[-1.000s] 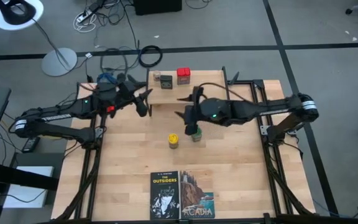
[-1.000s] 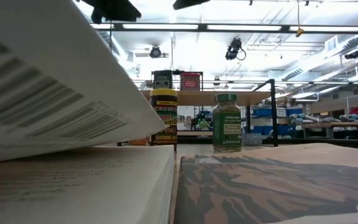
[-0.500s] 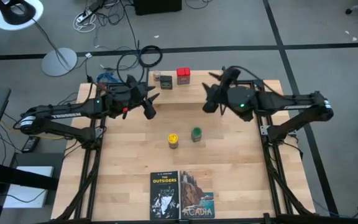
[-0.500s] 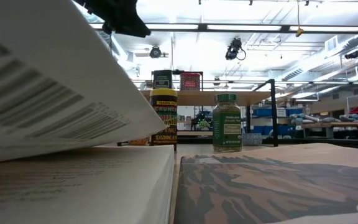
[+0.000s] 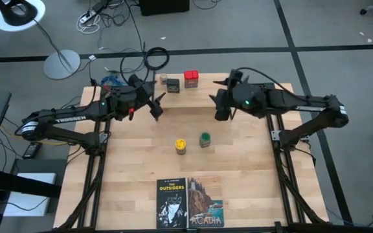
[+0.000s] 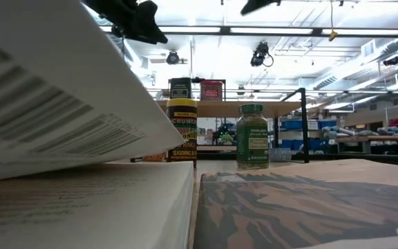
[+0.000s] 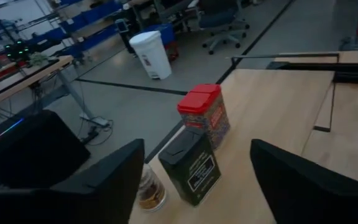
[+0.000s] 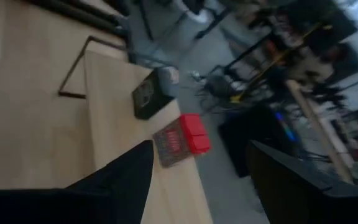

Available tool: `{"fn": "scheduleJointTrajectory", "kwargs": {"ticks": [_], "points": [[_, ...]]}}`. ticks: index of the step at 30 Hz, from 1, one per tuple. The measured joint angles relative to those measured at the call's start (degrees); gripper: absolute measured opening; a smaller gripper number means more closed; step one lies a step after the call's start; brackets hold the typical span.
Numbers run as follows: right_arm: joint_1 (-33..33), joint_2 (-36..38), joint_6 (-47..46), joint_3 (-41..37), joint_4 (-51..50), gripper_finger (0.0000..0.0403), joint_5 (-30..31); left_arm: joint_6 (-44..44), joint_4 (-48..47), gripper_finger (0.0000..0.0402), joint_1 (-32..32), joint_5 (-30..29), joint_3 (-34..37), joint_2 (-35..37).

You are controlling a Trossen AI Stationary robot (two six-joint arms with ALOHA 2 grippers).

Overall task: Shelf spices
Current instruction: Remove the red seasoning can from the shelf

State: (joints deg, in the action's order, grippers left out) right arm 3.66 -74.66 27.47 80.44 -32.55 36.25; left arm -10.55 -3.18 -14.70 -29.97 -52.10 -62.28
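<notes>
light wooden tabletop (image 5: 238,175) bare mid-field | low wood-topped shelf (image 5: 206,87) at far edge, carried red square tin (image 5: 191,79) + dark grey tin (image 5: 173,85) side by side | left gripper (image 5: 155,107), right gripper (image 5: 222,109) hovered near shelf, jaws apart, empty | yellow-lidded round jar (image 5: 180,147), green-lidded round jar (image 5: 204,139) stood on table, unshelved

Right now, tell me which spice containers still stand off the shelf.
The yellow-lidded jar and the green-lidded jar stand on the tabletop; the red tin and dark tin are on the shelf.
</notes>
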Motion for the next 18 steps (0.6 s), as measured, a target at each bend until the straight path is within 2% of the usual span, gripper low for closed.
{"fn": "scheduleJointTrajectory", "kwargs": {"ticks": [3,6,12,18], "points": [[5.07,-1.46,2.26,0.02,-0.32,0.0264,-4.95,0.20,0.76,0.0326,0.02,-2.14,0.02,0.00],[10.33,-3.51,4.91,0.02,-0.23,0.0268,-10.16,0.26,1.29,0.0332,0.04,-3.37,0.02,0.04],[21.29,-6.51,5.63,0.02,0.04,0.0270,-30.03,1.63,0.39,0.0328,0.07,-3.46,0.02,0.04],[29.97,-7.31,6.30,0.13,7.80,0.0270,-39.90,2.52,-1.19,0.0327,0.07,-3.89,0.01,0.07]]}}
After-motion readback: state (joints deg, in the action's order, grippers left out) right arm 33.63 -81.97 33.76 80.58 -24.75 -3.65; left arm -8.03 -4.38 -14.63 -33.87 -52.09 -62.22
